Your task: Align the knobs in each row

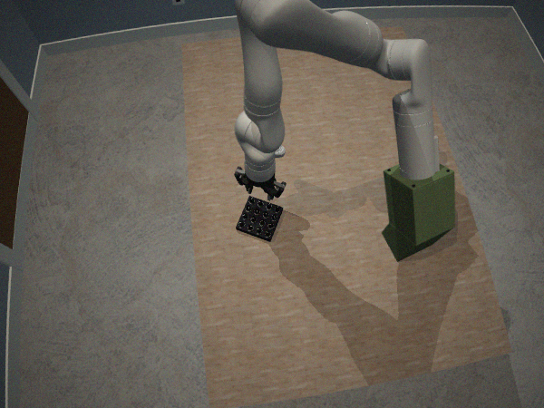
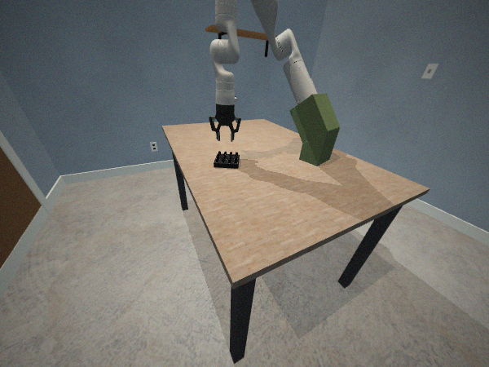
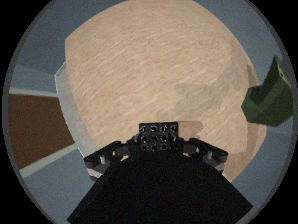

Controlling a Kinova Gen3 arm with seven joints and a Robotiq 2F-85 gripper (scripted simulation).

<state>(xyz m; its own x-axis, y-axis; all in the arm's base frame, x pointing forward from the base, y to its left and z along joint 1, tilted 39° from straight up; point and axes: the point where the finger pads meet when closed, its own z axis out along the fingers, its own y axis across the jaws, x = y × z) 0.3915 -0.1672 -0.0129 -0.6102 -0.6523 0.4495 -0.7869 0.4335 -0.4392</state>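
Item: your gripper point(image 2: 225, 136), half-closed and holding nothing, is hovering above the knob box point(image 2: 226, 160), likely pre-narrowing its fingers to fit one knob.

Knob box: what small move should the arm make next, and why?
Probably lower straight toward a knob. The tool hangs above the knob box, touching nothing, its fingers partly apart with nothing between them. Which knob needs turning is too small to tell.

- We see the knob box point(image 1: 259, 218) standing on the tabletop point(image 1: 317, 295), near one long edge.
- The claw point(image 2: 225, 138) hangs above the box, apart from it.
- The arm's base block point(image 1: 419, 208) stands on the same tabletop, well apart from the box.
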